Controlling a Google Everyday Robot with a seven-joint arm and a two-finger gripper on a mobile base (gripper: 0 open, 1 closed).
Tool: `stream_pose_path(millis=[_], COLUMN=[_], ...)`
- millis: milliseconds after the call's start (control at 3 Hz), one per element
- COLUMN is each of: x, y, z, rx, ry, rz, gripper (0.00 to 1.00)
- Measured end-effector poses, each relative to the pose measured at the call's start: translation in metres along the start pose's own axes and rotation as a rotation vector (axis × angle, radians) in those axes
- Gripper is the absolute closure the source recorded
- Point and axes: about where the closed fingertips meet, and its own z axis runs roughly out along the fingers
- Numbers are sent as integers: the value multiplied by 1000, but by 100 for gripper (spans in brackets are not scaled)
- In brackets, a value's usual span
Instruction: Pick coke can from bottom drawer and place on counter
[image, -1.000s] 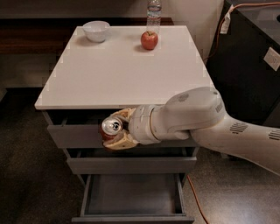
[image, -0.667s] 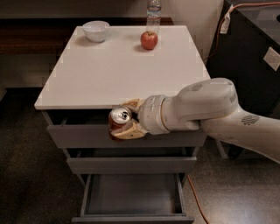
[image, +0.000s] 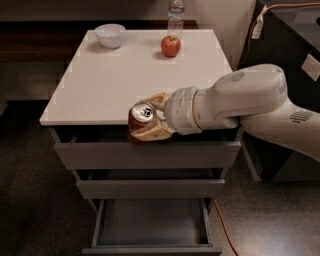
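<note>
Coke can (image: 141, 114) is held clamped by the fingers (image: 151, 134) of the gripper (image: 147, 121) at the front edge of the tabletop (image: 110, 80), above the open bottom drawer (image: 150, 227), and a knock against that edge is judged possible if height is not gained.

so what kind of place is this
Probably a lab or office test space: a lone grey drawer cabinet with white counter, an orange cable on the floor, and the gripper holding a coke can at the counter's front edge.
</note>
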Motion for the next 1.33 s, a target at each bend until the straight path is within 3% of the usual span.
stream_pose_path(millis=[667,1333], x=[-30,-34], y=[-31,-35], z=[-22,-23], rx=[13,30], ry=[27,50], rz=[-63,-137], gripper=[100,100])
